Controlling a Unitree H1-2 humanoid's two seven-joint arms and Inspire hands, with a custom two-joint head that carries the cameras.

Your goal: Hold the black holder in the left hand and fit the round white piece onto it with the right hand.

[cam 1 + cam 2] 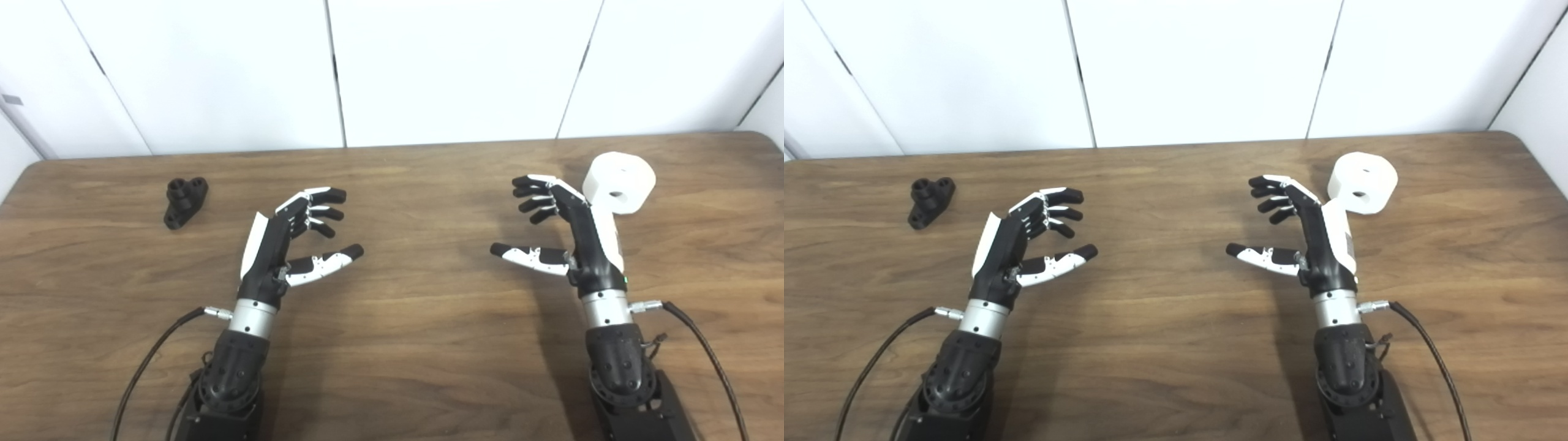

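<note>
Both the left hand (pixel 288 236) and right hand (pixel 566 229) are released and empty; the black holder (pixel 185 201) and round white piece (pixel 618 182) lie on the table (pixel 404 343).

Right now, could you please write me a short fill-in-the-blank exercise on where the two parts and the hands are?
1. The black holder lies on the table to the ____ of the left hand.
2. The round white piece lies beside the ____ hand.
3. Both hands are ____, holding nothing.
4. The hole in the white piece is at its ____.

Missing words: left; right; open; centre
</note>
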